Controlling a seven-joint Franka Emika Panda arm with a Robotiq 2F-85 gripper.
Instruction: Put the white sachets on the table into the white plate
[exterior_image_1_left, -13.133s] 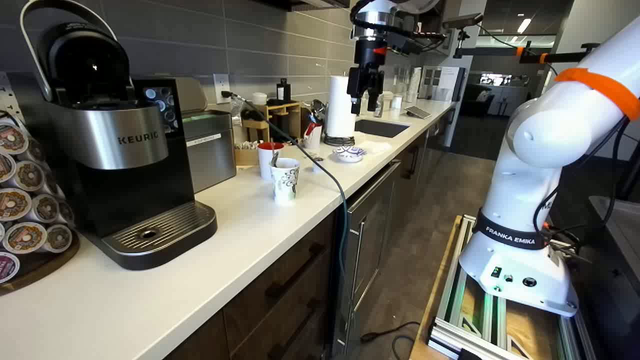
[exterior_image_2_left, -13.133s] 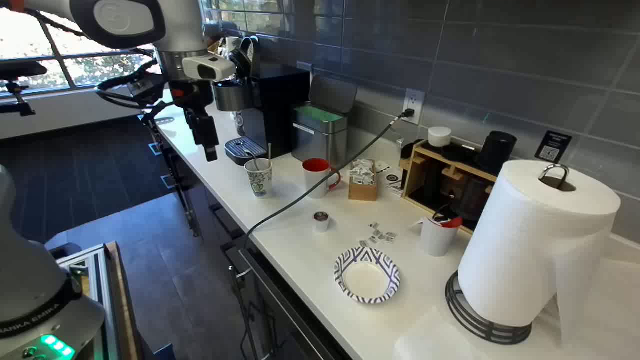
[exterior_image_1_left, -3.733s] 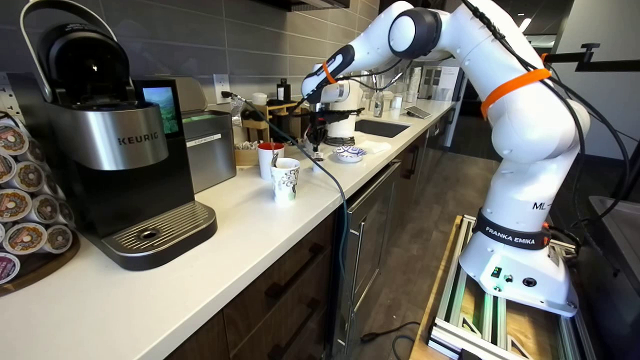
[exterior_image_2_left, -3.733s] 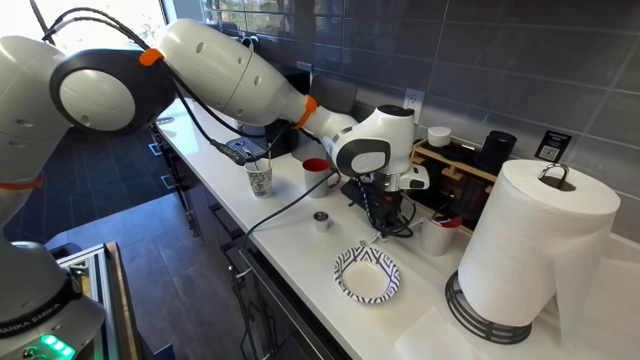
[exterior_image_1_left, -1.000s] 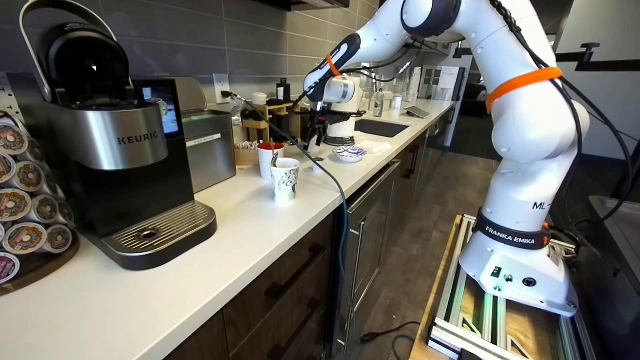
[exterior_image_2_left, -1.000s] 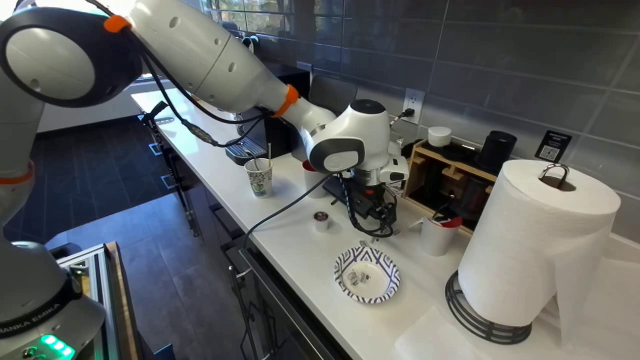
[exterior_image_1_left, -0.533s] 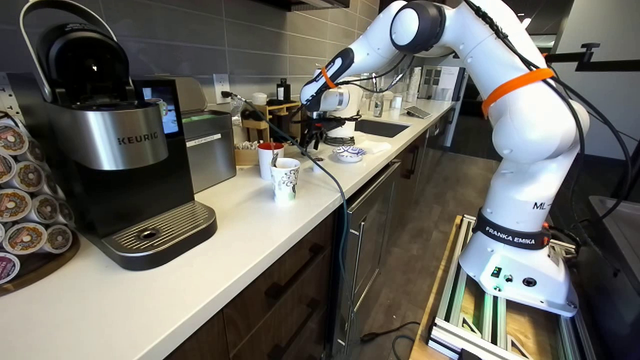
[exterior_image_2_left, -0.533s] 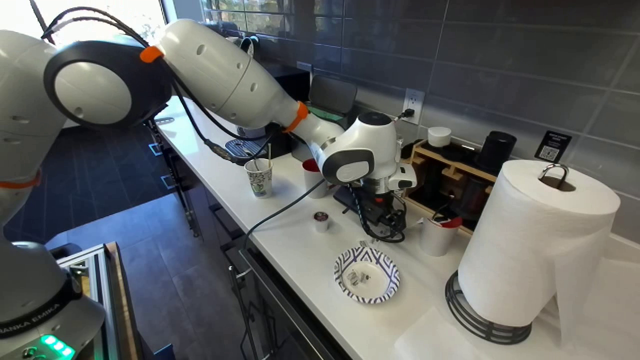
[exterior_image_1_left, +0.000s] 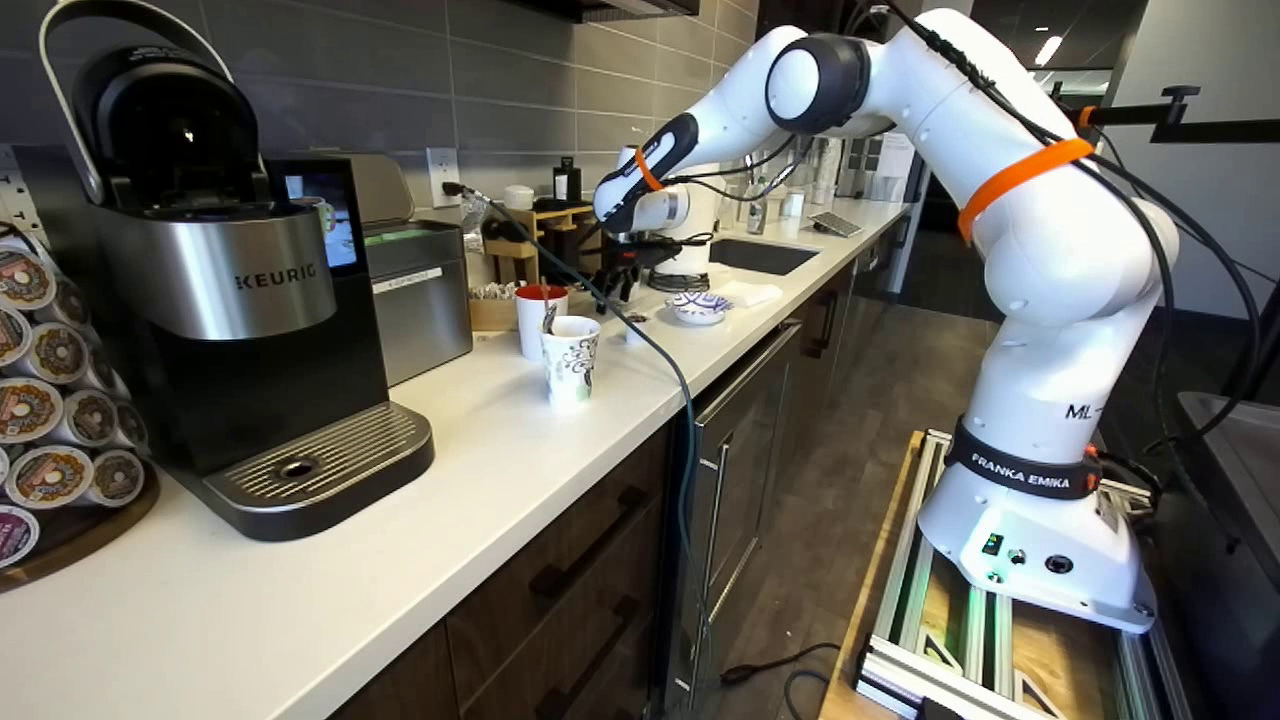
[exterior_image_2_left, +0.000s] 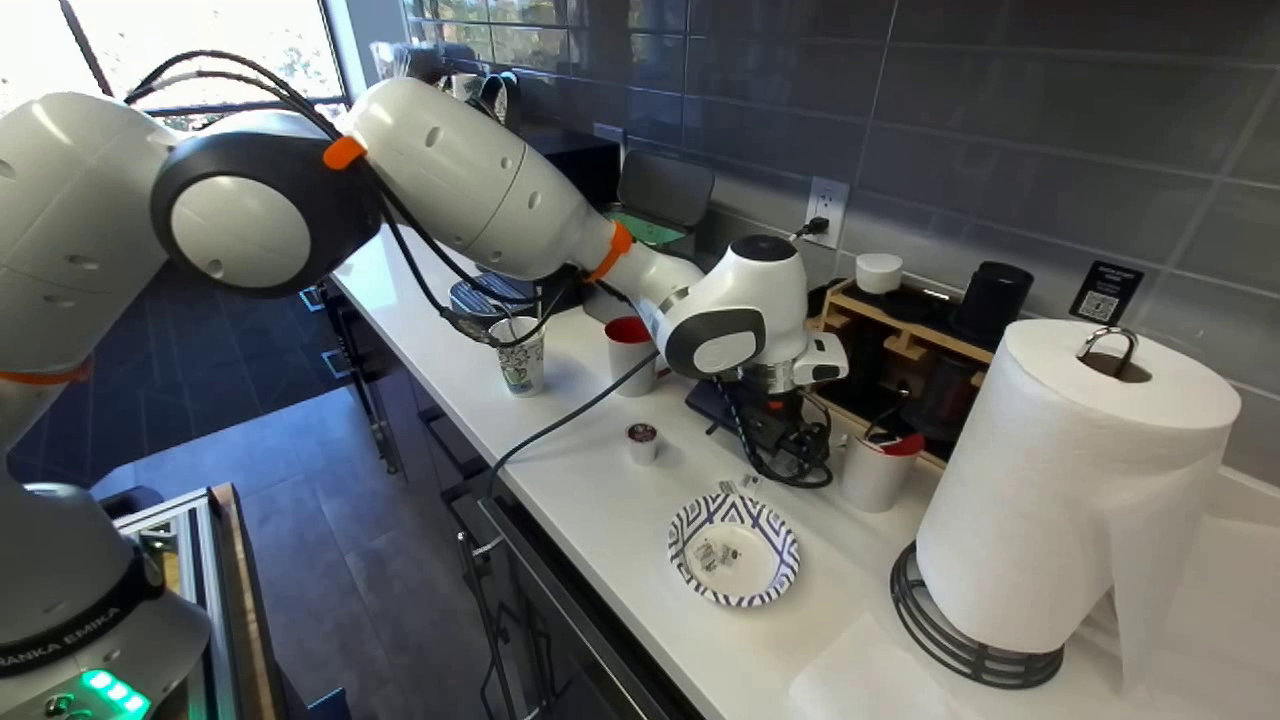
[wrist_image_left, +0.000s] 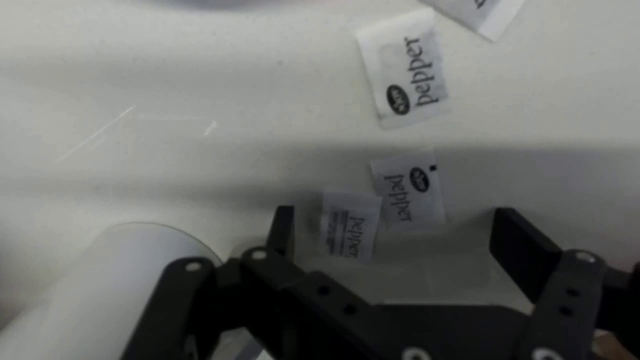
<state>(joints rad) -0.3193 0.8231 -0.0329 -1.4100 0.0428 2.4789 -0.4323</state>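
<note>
The white plate (exterior_image_2_left: 745, 577) has a blue-patterned rim and sits on the off-white table (exterior_image_2_left: 590, 495); it also shows in an exterior view (exterior_image_1_left: 699, 312). Some white sachets (exterior_image_2_left: 716, 554) lie in it. Other sachets (exterior_image_2_left: 738, 486) lie on the table just behind it. In the wrist view my gripper (wrist_image_left: 395, 217) is open and low over the table. Two overlapping pepper sachets (wrist_image_left: 352, 225) lie between its fingers. Another pepper sachet (wrist_image_left: 406, 70) lies apart, and one more is cut by the top edge. In an exterior view the fingers (exterior_image_1_left: 614, 295) point down beside the plate.
A white cup with red items (exterior_image_2_left: 872, 475) stands close to the gripper. A coffee pod (exterior_image_2_left: 642, 443), a red-lined mug (exterior_image_2_left: 628, 360), a patterned cup (exterior_image_2_left: 518, 358) and a paper towel roll (exterior_image_2_left: 1070, 490) stand around. A cable (exterior_image_1_left: 640, 335) crosses the counter.
The plate was bare 3.7 seconds ago; sachets lay in it by one second ago. Over the last second my open gripper has come down and shifted over the sachets on the table.
</note>
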